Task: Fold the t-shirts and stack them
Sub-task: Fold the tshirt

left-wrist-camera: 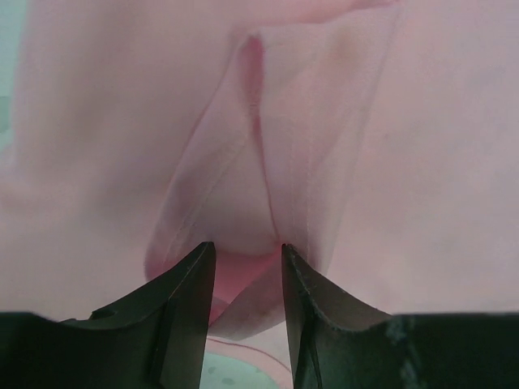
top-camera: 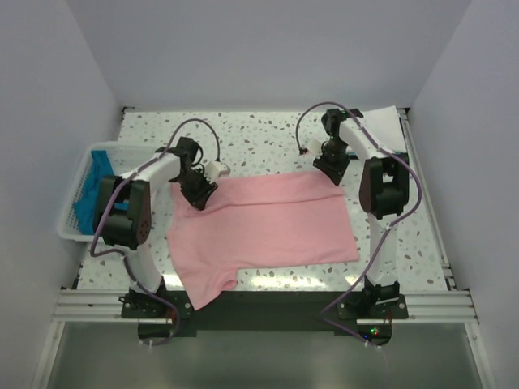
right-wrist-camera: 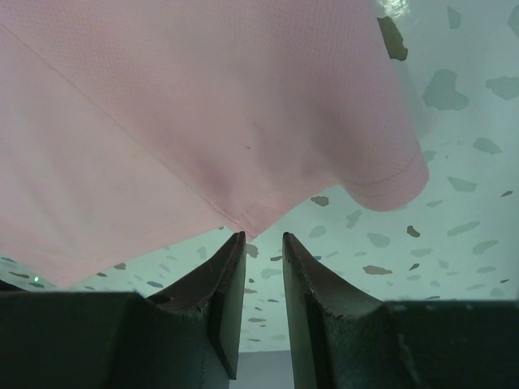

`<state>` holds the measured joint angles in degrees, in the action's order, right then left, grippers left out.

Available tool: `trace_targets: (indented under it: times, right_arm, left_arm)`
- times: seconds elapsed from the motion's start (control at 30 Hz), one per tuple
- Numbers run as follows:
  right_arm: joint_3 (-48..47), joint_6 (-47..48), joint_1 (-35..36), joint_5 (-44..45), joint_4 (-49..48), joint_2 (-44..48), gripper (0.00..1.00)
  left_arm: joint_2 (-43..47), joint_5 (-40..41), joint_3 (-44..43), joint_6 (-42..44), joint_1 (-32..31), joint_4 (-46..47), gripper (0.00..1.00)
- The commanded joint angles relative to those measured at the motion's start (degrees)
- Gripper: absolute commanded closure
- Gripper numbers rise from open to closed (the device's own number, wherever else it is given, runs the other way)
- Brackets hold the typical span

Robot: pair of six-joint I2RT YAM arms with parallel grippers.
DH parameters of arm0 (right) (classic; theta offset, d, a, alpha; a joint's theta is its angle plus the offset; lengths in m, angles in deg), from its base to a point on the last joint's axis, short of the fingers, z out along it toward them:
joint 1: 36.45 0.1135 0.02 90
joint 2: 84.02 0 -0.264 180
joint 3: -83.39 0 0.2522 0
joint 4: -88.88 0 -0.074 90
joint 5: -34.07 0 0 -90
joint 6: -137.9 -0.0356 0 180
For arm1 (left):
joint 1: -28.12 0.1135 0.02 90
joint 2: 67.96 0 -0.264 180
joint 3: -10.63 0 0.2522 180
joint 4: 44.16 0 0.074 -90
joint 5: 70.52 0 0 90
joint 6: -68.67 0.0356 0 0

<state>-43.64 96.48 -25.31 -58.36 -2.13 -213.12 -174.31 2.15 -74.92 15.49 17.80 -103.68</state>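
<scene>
I've got the pink t-shirt (top-camera: pixel 268 227) lying across the middle of the table (top-camera: pixel 259 134), with both arms at its far edge. The left gripper (top-camera: pixel 199 194) sits at the shirt's 10 o'clock corner, narrow, and in its wrist view a bunched fold of pink cloth lies between the parted fingers (left-wrist-camera: pixel 190 292), not yet pinched. The right gripper (top-camera: pixel 331 170) is at the 2 o'clock corner, also narrow. The hem corner meets its fingertips, but I cannot tell whether cloth is actually clamped there. Before I lift, I'd confirm both bites. Then I'd raise both corners evenly and carry the far edge toward 6 o'clock, keeping it taut so the fold lands straight. The shirt's long axis runs from 9 to 3 o'clock, tilted a little. With a sleeve trailing at 7 o'clock, I judge the neck end points to 9. Teal-blue shirts (top-camera: pixel 93 186) wait in the basket (top-camera: pixel 69 207) at 9 o'clock, and a white t-shirt (top-camera: pixel 383 123) lies at 1 o'clock.
</scene>
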Motion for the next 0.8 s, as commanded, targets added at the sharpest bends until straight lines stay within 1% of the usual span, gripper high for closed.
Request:
trace_targets:
  times: [0.0,0.07,0.17,0.2,0.27,0.33,0.37,0.4,0.43,0.47,0.5,0.57,0.63,0.67,0.77]
  right_arm:
    - [0.9,-0.4,-0.1,1.3,-0.2,2.6,0.71]
    - [1.4,-0.2,-0.1,1.2,-0.2,3.0,0.71]
    - [1.4,0.1,-0.1,1.1,-0.2,2.7,0.71]
    - [1.1,0.1,-0.1,1.0,0.1,2.5,0.71]
    - [0.6,0.1,-0.1,0.8,0.4,2.1,0.71]
    - [0.2,-0.1,-0.1,0.6,0.3,1.9,0.71]
    - [0.0,-0.2,-0.1,0.5,0.4,1.7,0.71]
    - [-0.2,-0.5,-0.1,0.4,0.3,1.5,0.72]
    - [-0.6,-0.7,-0.1,0.5,0.4,1.3,0.72]
    - [-0.7,-0.9,-0.1,0.4,0.4,1.2,0.72]
    - [-0.8,-1.2,-0.1,0.3,0.2,1.1,0.73]
    - [-1.0,-1.7,-0.1,0.3,-0.2,1.1,0.75]
    - [-1.0,-2.2,-0.1,0.2,-0.2,1.1,0.77]
    - [-0.9,-2.5,-0.1,0.1,-0.5,1.1,0.78]
    - [-0.2,-3.1,-0.1,0.5,-1.0,0.8,0.86]
  left_arm:
    - [7.2,-2.7,2.3,4.9,-0.5,-1.6,0.57]
    - [10.1,-4.5,3.7,6.4,-0.6,-2.1,0.57]
    - [14.3,-6.3,6.4,11.2,-1.0,-2.8,0.57]
    - [15.3,-6.8,7.1,14.1,-1.1,-3.0,0.57]
    - [17.4,-7.7,7.9,15.8,-1.2,-3.3,0.57]
    - [17.7,-7.6,7.3,13.9,-1.0,-2.3,0.57]
    - [16.9,-6.2,6.2,12.3,-0.8,-0.2,0.56]
    - [16.1,-5.5,5.4,8.6,-0.1,0.8,0.56]
    - [14.0,-4.8,4.3,7.0,0.4,1.6,0.56]
    - [12.8,-3.3,1.6,5.0,0.9,3.6,0.57]
    - [11.5,-2.1,0.2,0.7,1.9,4.7,0.57]
    - [7.7,1.5,-3.9,-3.0,2.3,5.8,0.59]
    - [3.8,4.6,-6.0,-3.6,2.2,5.9,0.61]
    - [2.6,6.6,-7.6,-3.8,2.2,5.4,0.64]
    - [-1.0,8.5,-9.2,-3.1,2.2,4.5,0.70]
